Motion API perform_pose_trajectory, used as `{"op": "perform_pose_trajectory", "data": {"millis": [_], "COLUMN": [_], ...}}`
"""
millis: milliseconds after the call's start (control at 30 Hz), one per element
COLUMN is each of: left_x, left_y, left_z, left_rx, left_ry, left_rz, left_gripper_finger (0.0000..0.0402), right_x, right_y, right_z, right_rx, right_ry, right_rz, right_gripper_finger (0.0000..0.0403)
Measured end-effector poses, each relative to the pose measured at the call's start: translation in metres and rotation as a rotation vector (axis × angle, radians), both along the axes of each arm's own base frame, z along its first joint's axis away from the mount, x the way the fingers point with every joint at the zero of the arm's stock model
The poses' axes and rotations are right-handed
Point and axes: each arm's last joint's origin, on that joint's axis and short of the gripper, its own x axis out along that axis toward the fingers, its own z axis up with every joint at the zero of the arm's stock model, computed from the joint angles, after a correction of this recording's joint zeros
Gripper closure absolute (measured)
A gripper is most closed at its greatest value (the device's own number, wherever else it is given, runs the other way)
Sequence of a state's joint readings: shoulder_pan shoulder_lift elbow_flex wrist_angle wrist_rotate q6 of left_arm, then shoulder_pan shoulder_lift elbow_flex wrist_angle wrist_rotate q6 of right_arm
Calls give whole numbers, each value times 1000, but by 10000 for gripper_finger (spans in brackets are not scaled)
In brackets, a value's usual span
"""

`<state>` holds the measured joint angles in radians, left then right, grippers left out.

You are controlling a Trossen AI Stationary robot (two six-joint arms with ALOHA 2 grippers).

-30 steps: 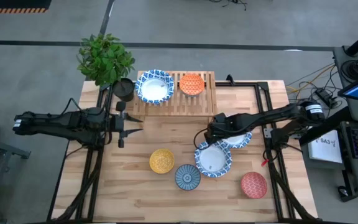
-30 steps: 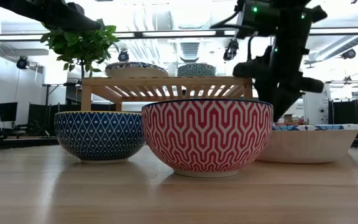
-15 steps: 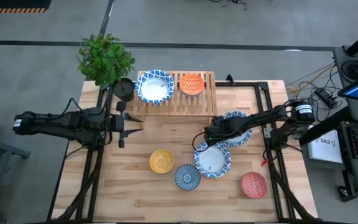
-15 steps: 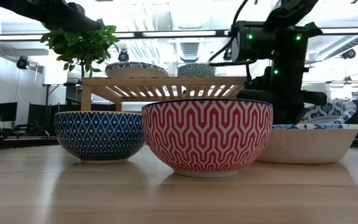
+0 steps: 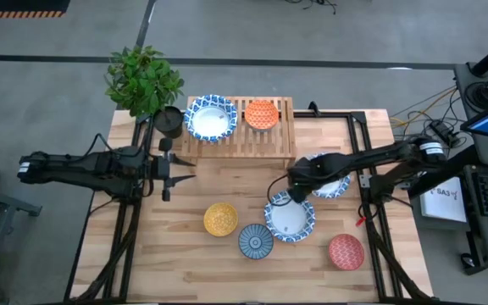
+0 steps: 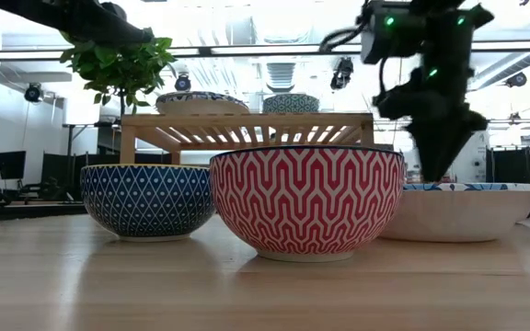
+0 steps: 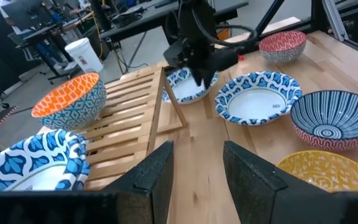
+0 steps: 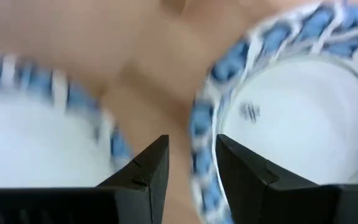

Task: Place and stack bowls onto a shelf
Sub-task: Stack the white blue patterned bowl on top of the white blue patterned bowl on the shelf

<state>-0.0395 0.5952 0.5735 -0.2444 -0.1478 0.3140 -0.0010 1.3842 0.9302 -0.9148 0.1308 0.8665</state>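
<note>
Left gripper (image 5: 179, 167), dark two-finger type, jaws parted on nothing, waits over bare plank tabletop (image 5: 227, 182) in front of the low slatted light-wood shelf (image 5: 278, 140). Shelf holds one wide white bowl with blue-patterned rim (image 5: 211, 117) and, beside it, one small orange patterned bowl (image 5: 261, 114); a dark pot with leafy green plant (image 5: 145, 80) stands at the shelf's left end. On the tabletop, left to right: small yellow bowl (image 5: 220, 219), small blue-grey bowl (image 5: 255, 241), a second wide blue-rimmed white bowl (image 5: 291, 217), a third wide blue-rimmed bowl (image 5: 329, 176) partly under the right arm, small red zigzag bowl (image 5: 346, 252). Right gripper (image 5: 284, 200), jaws open and empty, hangs low at the shelf-side rim of the second wide bowl, fingers (image 8: 244, 177) straddling what looks like its edge. Risks, as judged: a pinch on the thin sloped rim could slip and tip the bowl; the neighbouring wide bowl lies close enough to be knocked; an off-centre lift may swing the bowl into the shelf's front edge.
</note>
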Motion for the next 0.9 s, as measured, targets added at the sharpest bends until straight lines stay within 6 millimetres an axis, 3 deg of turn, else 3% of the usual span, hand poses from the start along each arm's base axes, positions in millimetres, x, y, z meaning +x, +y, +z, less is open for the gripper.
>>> {"op": "perform_pose_trajectory", "data": {"millis": [67, 167, 367, 900], "left_x": [1, 4, 10, 17], "left_y": [0, 0, 0, -1], "left_z": [0, 0, -4, -5], "left_rx": [6, 10, 30, 54], "left_ry": [-4, 0, 27, 26], "left_rz": [-1, -3, -8, -13], "left_gripper_finger": [279, 279, 279, 279], "right_x": [-8, -19, -23, -1], "right_y": [2, 3, 8, 12], "right_z": [8, 19, 26, -25], "right_rx": [54, 78, 71, 43], "right_ry": [8, 5, -32, 214], "right_rz": [78, 56, 89, 180], "right_gripper_finger": [282, 282, 282, 282]}}
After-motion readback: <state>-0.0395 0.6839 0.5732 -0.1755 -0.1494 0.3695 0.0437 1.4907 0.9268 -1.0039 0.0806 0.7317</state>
